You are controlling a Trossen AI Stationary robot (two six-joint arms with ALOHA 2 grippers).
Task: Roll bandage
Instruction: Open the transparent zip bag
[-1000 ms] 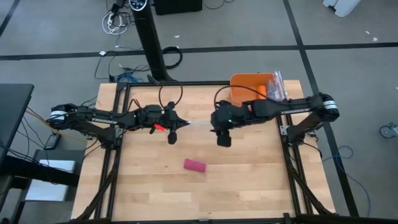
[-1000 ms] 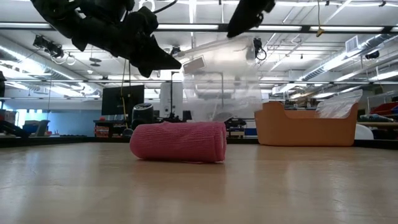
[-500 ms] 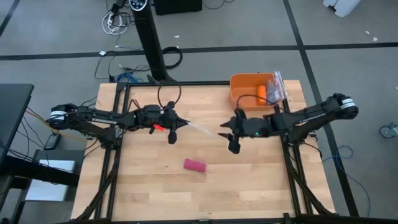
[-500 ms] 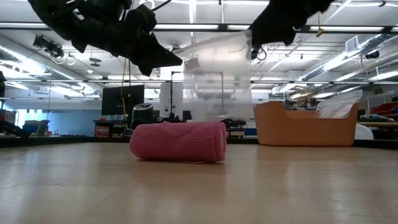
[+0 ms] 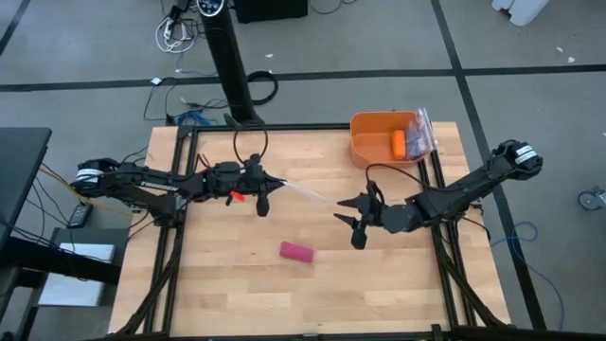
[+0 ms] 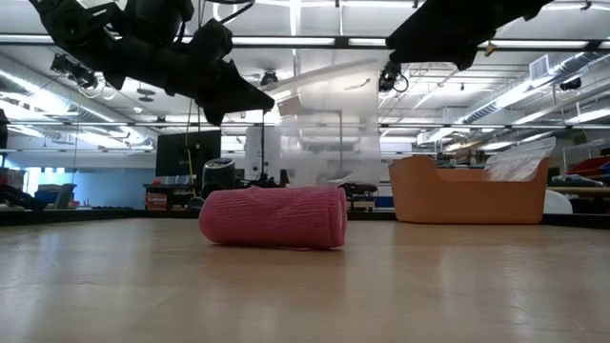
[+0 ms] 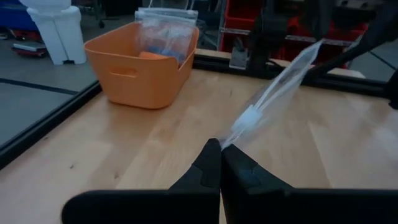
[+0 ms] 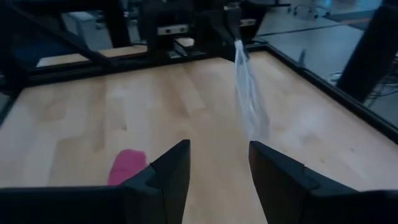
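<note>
Pink bandage (image 5: 296, 251), rolled up, lying sideways mid-table, untouched.

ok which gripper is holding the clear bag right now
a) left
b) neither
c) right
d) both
a: the left gripper is shut on one end of the clear bag, which hangs out from it above the table, while the right gripper is open with nothing between its fingers and the bag off in front of it.

Bandage (image 6: 274, 217): matt woven cloth. Table (image 5: 312, 284): smooth pale wood. Bag (image 7: 273, 93): clear glossy plastic. Bin (image 7: 140, 65): smooth orange plastic.
</note>
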